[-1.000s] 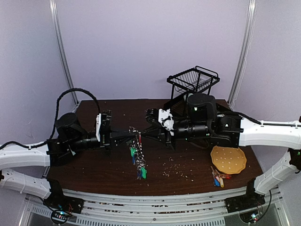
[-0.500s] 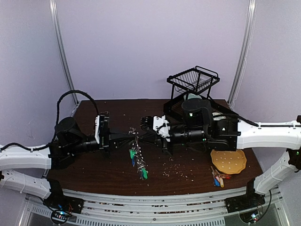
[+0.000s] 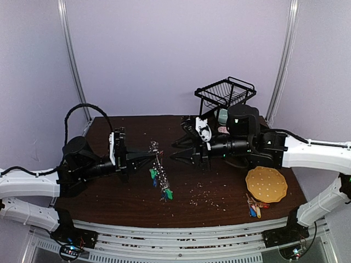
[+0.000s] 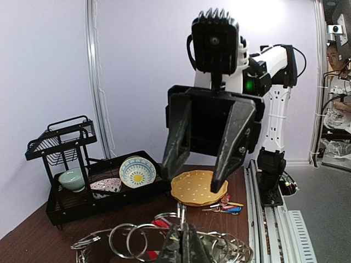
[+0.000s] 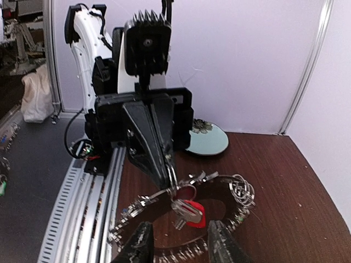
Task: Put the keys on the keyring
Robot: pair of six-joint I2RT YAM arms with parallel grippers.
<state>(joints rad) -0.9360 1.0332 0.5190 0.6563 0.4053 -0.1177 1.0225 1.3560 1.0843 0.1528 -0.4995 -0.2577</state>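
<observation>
My left gripper (image 3: 150, 158) is shut on the keyring (image 3: 160, 176), a silver ring strung with loops and green and blue tagged keys, and holds it above the table. In the left wrist view my fingers (image 4: 184, 247) pinch a small loop of the keyring (image 4: 126, 240). A red-tagged key (image 5: 190, 209) hangs on the keyring (image 5: 241, 193) just below the left fingertips (image 5: 168, 167). My right gripper (image 3: 173, 152) is open and empty, a short way right of the ring. It also shows in the left wrist view (image 4: 196, 178). In the right wrist view its own jaws (image 5: 178, 245) stand wide apart.
A yellow dotted plate (image 3: 266, 184) lies at the front right, with a loose bunch of red, yellow and blue tagged keys (image 3: 253, 209) before it. A black rack (image 3: 225, 94) with bowls (image 4: 137, 171) stands at the back. A teal plate (image 5: 208, 140) lies behind my left arm. Crumbs dot the table.
My right gripper has drawn back to the right, away from the keyring, with its jaws open. My left gripper still holds the ring, which has swung slightly.
</observation>
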